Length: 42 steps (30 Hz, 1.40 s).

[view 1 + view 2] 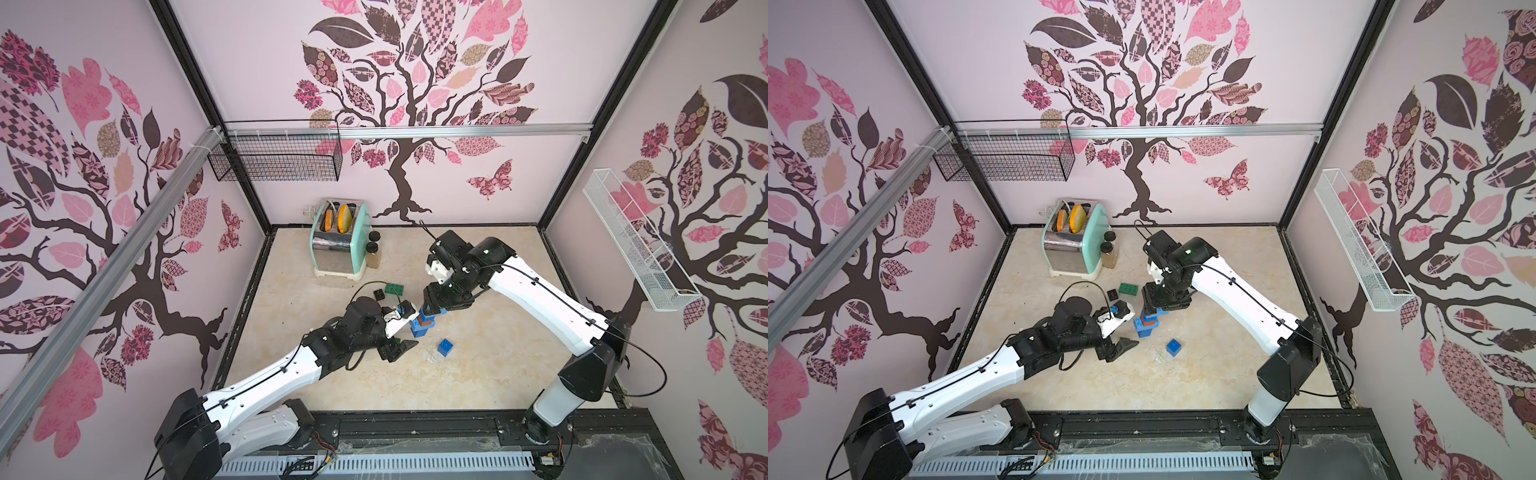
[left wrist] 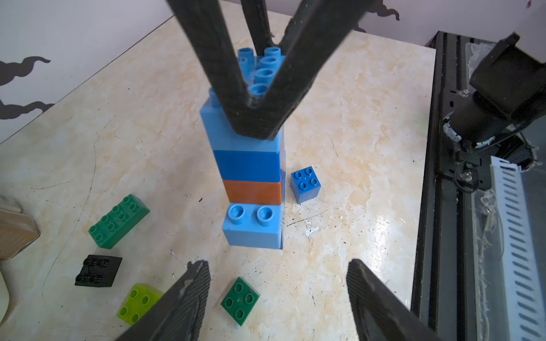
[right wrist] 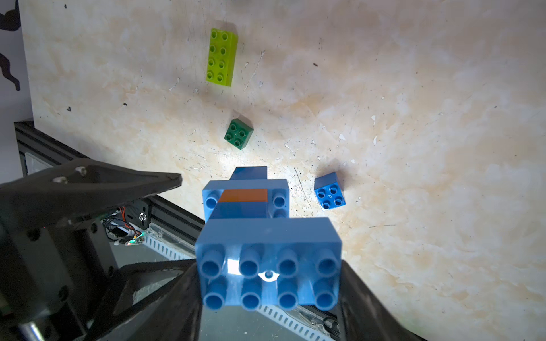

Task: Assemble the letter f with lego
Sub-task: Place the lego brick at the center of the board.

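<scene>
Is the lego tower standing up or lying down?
Standing up. In the left wrist view the tower hangs upright above the table, with the right gripper closed on its top brick.

Both top views are bright and evenly lit from overhead, with only faint, soft shadows on the worktop and wide-angle stretch towards the edges. In the left wrist view the left claw is blurred so near the lens, and a white sheen lies on the worktop beyond it. In the right wrist view a hot glint sits on the light blue brick inside the right claw, glare washes the worktop just ahead, the corners darken, and the lime brick casts a short soft shadow.
</scene>
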Each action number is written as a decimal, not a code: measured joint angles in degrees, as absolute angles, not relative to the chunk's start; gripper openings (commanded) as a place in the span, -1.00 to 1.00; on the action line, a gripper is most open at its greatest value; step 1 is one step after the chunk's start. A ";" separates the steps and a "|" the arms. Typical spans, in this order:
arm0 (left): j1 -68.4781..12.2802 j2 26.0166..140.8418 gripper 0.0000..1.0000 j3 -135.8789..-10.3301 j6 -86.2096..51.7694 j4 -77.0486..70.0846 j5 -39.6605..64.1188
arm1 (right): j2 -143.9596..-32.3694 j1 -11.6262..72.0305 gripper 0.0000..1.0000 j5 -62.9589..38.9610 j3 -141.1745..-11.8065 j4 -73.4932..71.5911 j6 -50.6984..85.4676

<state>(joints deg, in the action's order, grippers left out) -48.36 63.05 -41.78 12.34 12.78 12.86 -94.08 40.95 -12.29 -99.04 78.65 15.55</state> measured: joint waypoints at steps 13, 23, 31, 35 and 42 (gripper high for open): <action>-48.53 66.59 0.35 -43.72 12.21 10.46 12.08 | -92.31 40.32 0.25 -14.92 -97.45 78.89 14.26; -48.53 67.24 0.21 -43.88 12.08 10.22 12.80 | -92.18 39.97 0.25 -15.44 -97.45 78.89 14.13; -48.53 67.68 0.11 -44.18 12.03 10.28 13.10 | -92.18 39.81 0.25 -15.55 -97.45 78.87 14.09; -48.53 67.77 0.08 -44.27 12.01 10.31 13.15 | -92.18 39.81 0.25 -15.90 -97.45 78.87 14.06; -48.53 67.79 -0.06 -44.27 11.81 10.33 13.15 | -92.18 39.55 0.26 -16.38 -97.45 78.83 14.06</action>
